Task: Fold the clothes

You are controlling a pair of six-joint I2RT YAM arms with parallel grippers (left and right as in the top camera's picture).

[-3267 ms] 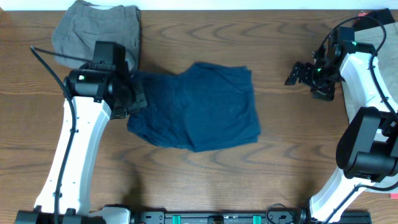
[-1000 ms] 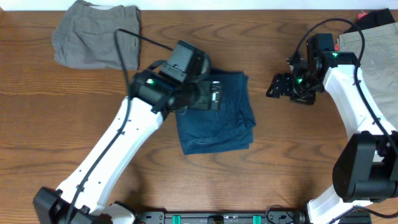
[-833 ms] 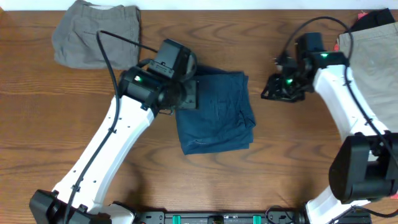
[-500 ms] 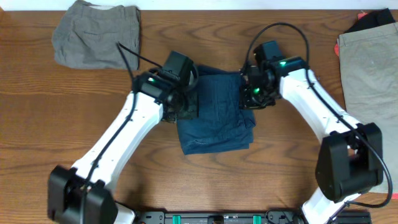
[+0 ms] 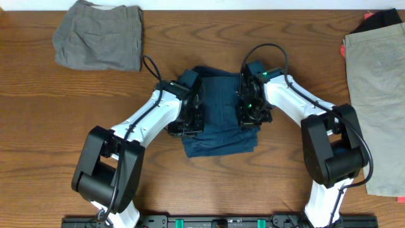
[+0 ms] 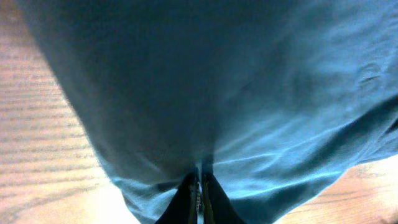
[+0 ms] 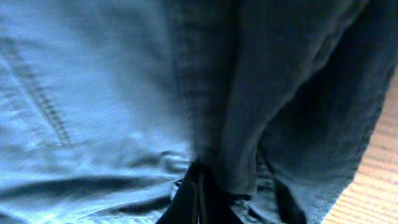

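Note:
The dark navy shorts (image 5: 220, 120) lie folded in the middle of the table. My left gripper (image 5: 192, 118) is at their left edge, and in the left wrist view its gripper (image 6: 200, 186) is shut on a pinch of the navy cloth (image 6: 249, 93). At the right edge my right gripper (image 5: 249, 114) is also down on the shorts. In the right wrist view that gripper (image 7: 198, 180) is shut where a fold of the navy fabric (image 7: 112, 93) bunches up. The upper part of the shorts looks bunched between the two grippers.
A grey pair of shorts (image 5: 98, 35) lies folded at the back left. A beige pair (image 5: 376, 95) is spread along the right edge, with a dark item (image 5: 383, 19) behind it. Bare wooden table (image 5: 63, 114) surrounds the navy pair.
Both arms have swung in from the sides to the navy shorts. Each gripper has gone from open to shut on an opposite edge of the cloth.

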